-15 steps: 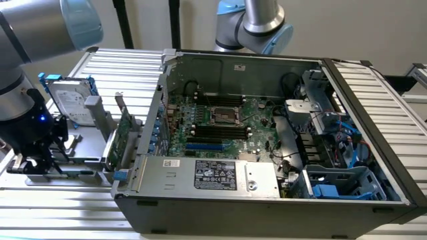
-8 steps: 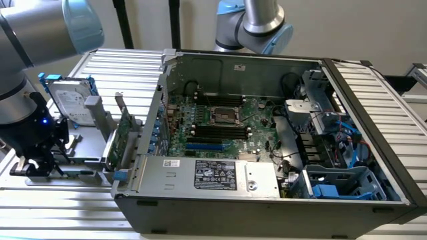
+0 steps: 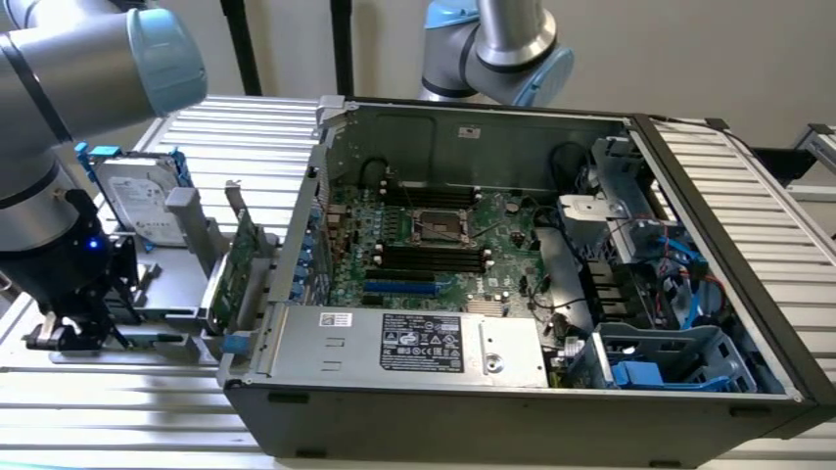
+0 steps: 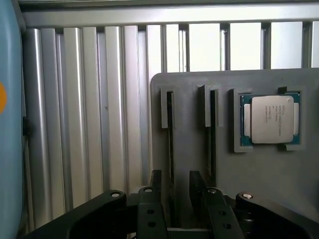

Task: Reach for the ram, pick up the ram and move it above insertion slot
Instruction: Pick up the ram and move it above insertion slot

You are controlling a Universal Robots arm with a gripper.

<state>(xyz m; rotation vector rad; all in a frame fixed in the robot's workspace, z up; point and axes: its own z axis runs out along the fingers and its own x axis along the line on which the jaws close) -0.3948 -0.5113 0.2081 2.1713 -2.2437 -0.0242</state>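
My gripper (image 4: 175, 191) hangs open over a grey holder block (image 4: 249, 169), its two black fingers (image 4: 155, 189) standing on either side of a long narrow groove. In that groove the ram (image 4: 170, 144) shows only as a thin dark edge, seen edge-on and apart from the fingers. In the exterior view the gripper (image 3: 81, 328) sits low at the far left, outside the open computer case (image 3: 523, 411). The black insertion slots (image 3: 432, 257) lie in parallel rows on the motherboard, above and below the processor socket.
A processor chip (image 4: 270, 119) rests in a pocket of the holder, with a second groove (image 4: 212, 139) beside it. A hard drive (image 3: 137, 196) and a wide green expansion card (image 3: 242, 264) stand between the gripper and the case. A blue slot (image 3: 398, 289) lies near the black rows. A second arm (image 3: 503, 49) stands behind the case.
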